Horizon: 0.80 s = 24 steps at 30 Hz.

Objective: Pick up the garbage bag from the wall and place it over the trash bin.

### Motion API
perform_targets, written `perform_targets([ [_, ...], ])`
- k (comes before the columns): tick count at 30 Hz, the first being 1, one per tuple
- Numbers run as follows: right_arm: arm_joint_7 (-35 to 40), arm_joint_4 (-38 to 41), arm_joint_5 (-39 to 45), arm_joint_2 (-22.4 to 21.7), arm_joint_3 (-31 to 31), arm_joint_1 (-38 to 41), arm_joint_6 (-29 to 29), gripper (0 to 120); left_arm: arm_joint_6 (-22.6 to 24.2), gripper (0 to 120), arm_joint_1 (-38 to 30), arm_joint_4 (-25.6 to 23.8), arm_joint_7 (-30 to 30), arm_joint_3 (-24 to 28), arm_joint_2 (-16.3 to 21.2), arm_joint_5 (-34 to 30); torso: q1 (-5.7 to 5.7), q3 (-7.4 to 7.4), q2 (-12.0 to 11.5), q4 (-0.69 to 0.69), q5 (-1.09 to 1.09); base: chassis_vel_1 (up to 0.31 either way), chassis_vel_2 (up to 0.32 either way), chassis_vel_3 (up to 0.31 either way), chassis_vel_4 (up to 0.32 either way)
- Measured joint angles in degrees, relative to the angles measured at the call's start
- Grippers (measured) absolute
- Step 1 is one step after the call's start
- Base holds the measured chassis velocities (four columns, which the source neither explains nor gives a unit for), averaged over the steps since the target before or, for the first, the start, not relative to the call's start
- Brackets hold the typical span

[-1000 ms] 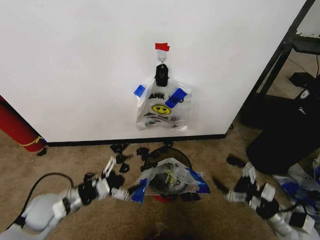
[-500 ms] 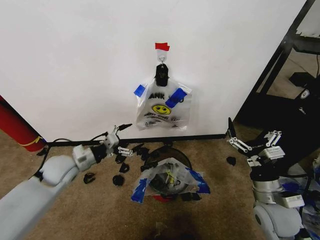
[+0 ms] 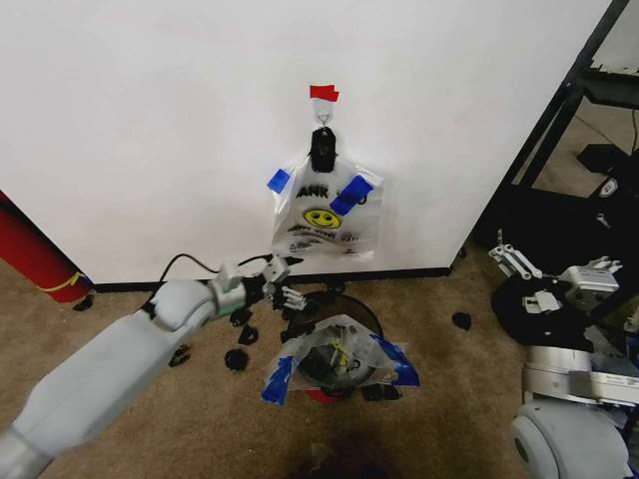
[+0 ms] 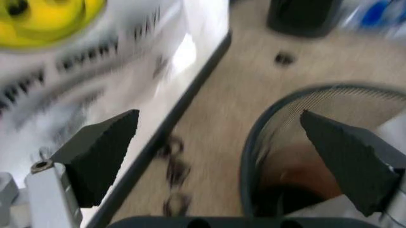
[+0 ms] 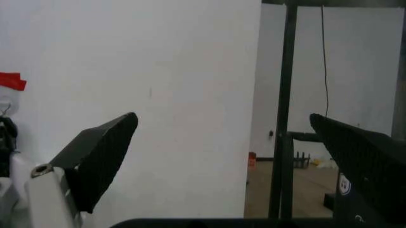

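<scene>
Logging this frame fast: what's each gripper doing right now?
Left gripper: open, holding nothing, low by the wall under the hanging bag.
Right gripper: open, holding nothing, off to the side.

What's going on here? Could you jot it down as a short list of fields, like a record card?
Hanging bag: smiley bag clipped on the wall
Bin: trash bin on the carpet below, with a garbage bag draped over it
Left end effector: open, between the bin and the hanging bag
Right end effector: open, raised off to the right
</scene>
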Motion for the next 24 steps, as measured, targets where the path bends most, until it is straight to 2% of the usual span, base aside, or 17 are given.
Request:
perform_targets([
  [3, -0.3, -0.9, 0.0, 0.0, 0.1, -0.1, 0.6, 100, 5.8, 97, -2.4, 0.4, -0.2, 2.5, -1.5, 0.1, 0.0, 0.0, 0.0, 0.01, 0.02, 0.0, 0.0, 0.0, 0.0],
  [5, -0.3, -1.3, 0.0, -0.1, 0.1, 0.0, 0.8, 100, 7.4, 96, -3.1, 0.5, -0.2, 3.2, -2.0, 0.1, 0.0, 0.0, 0.0, 0.01, 0.01, 0.0, 0.0, 0.0, 0.0],
  [7, -0.5, -2.3, 0.0, -0.2, 0.1, 0.0, 1.3, 100, 11.2, 98, -4.8, 0.6, 0.0, 5.2, -3.1, 0.5, 0.0, 0.0, 0.0, 0.01, 0.02, 0.0, 0.0, 0.0, 0.0],
  [10, -0.7, -3.0, 0.0, -0.3, 0.1, -0.1, 1.8, 100, 15.3, 100, -7.2, 1.9, 1.2, 8.1, -4.8, 3.9, 0.0, 0.0, 0.0, 0.0, 0.01, 0.0, 0.0, 0.0, 0.0],
  [22, -1.4, -4.8, -1.0, -0.1, -0.3, -0.6, 3.5, 100, 16.5, 100, -11.1, 8.1, 1.7, 13.7, -9.4, 8.8, -0.01, 0.0, 0.0, 0.01, 0.01, 0.0, 0.0, 0.0, 0.0],
  [24, -1.4, -5.1, -1.2, 0.0, -0.4, -0.6, 3.6, 100, 16.5, 95, -11.7, 9.6, 1.7, 14.2, -10.5, 9.0, -0.01, 0.0, 0.0, 0.0, 0.01, 0.0, 0.0, 0.0, 0.0],
])
